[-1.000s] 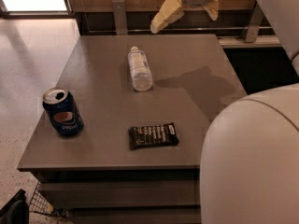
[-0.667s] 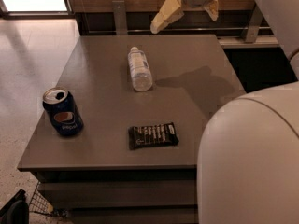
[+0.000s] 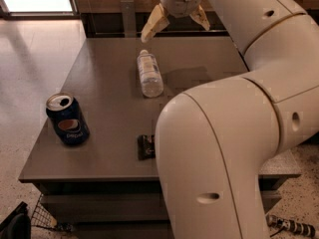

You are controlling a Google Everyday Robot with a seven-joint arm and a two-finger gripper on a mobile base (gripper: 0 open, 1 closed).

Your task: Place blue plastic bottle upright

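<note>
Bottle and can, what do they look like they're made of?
Bottle: clear, glossy plastic, probably; you can see through it, and the cap is white. Can: likely aluminium, printed dark blue, with a bare silver rim and an opened top. The gripper hangs open beyond the bottle's cap end.

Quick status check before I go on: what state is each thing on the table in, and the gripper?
Blue plastic bottle: lying on its side on the table, cap on, cap end toward the far edge.
Pepsi can: upright, top opened.
Dark packet: lying flat, partly hidden behind the arm.
Gripper: fingers open, holding nothing, up over the table's far edge just beyond the bottle's cap.
</note>
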